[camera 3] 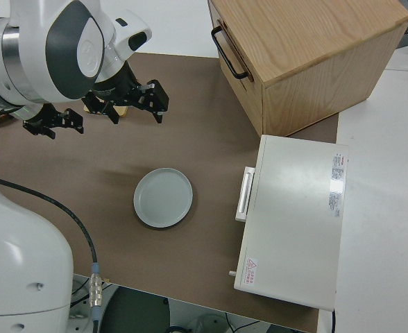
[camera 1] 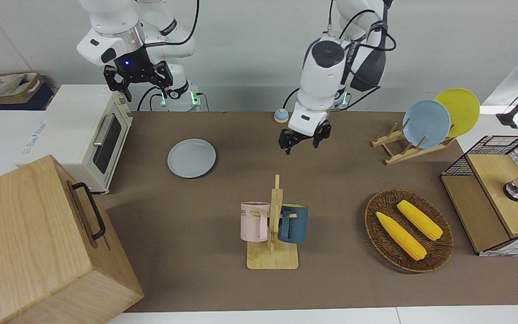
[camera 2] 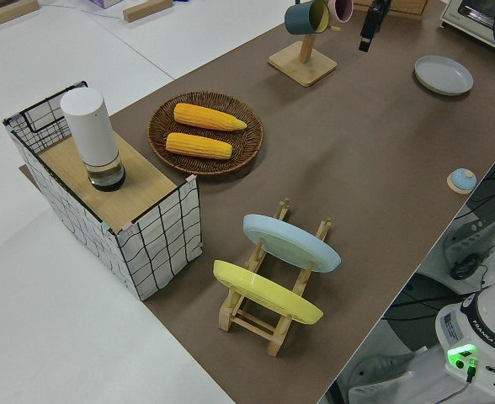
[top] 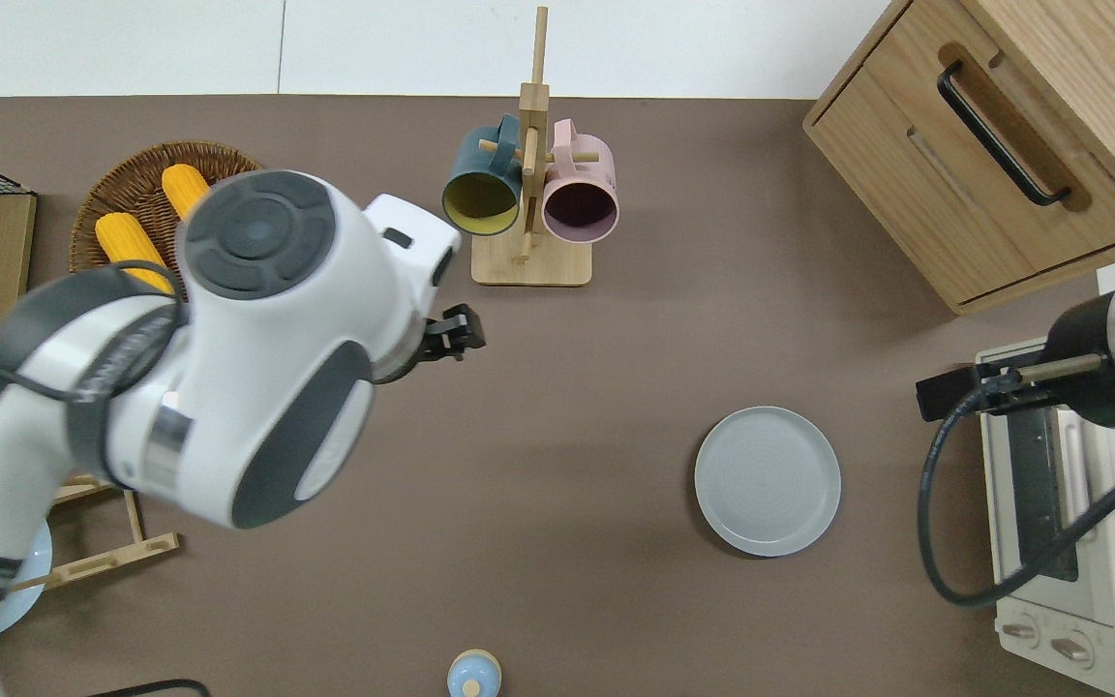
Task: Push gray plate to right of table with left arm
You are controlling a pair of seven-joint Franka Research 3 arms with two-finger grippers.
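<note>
The gray plate [camera 1: 191, 158] lies flat on the brown table [camera 1: 331, 189], toward the right arm's end and close to the toaster oven; it also shows in the overhead view [top: 768, 480] and the right side view [camera 3: 163, 197]. My left gripper [camera 1: 303, 143] is open and empty, up in the air. In the overhead view it [top: 451, 339] is over bare table, nearer to the robots than the mug rack and well apart from the plate, toward the left arm's end. My right arm is parked, its gripper [camera 1: 140, 81] open.
A mug rack [camera 1: 273, 225] with two mugs stands mid-table. A toaster oven [camera 1: 79, 130] and a wooden cabinet [camera 1: 34, 243] close the right arm's end. A wicker basket [camera 1: 372, 211] with corn, a plate rack [camera 1: 398, 148], a wire crate [camera 1: 497, 193] and a small blue knob [camera 1: 280, 116] stand elsewhere.
</note>
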